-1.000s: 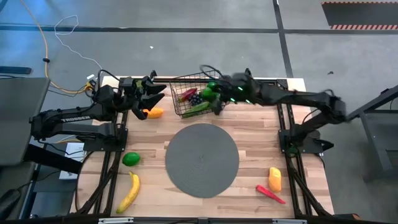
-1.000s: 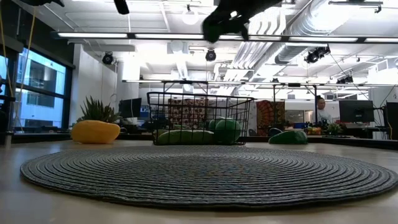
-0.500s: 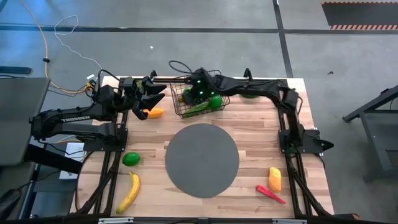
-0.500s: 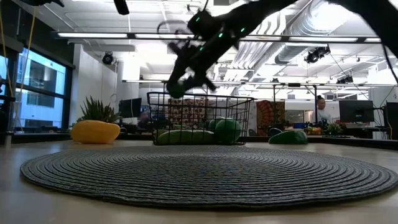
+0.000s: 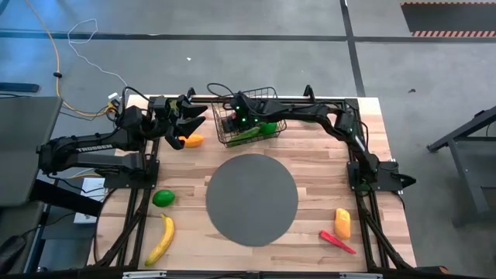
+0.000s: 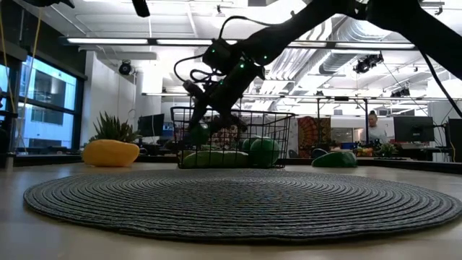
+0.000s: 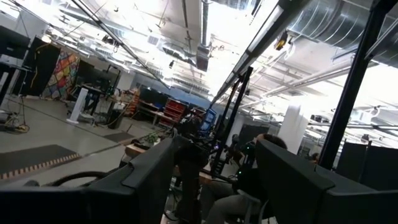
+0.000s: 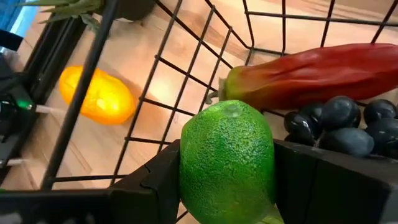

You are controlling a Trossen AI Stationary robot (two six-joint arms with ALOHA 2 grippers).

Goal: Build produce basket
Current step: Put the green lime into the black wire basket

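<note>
The black wire basket [image 5: 249,116] stands at the table's far middle and holds a red chilli [image 8: 311,71], dark grapes [image 8: 348,121], a cucumber [image 6: 214,159] and a green lime [image 6: 263,152]. My right gripper [image 5: 235,124] reaches into the basket's left end, shut on another green lime [image 8: 227,162]. It also shows in the low view [image 6: 198,133]. My left gripper [image 5: 198,115] is open and empty, raised left of the basket. An orange piece [image 5: 191,141] lies on the table under it. My right gripper pinches the lime's two opposite sides [image 8: 186,168] between its two fingers. The fingers slant down from above and from the table's right. The lime is inside the basket near its left wall, above the chilli and grapes, clear of the basket's floor.
A round grey mat [image 5: 252,200] lies mid-table. A lime [image 5: 163,198] and a banana [image 5: 160,239] lie near left. An orange-yellow piece [image 5: 342,223] and a red chilli [image 5: 337,242] lie near right. A green piece [image 6: 333,159] lies right of the basket.
My right gripper has gone toward the table's left edge and down, from above the basket's right end into its left end, carrying the lime with it. The lime now sits below the basket's rim.
</note>
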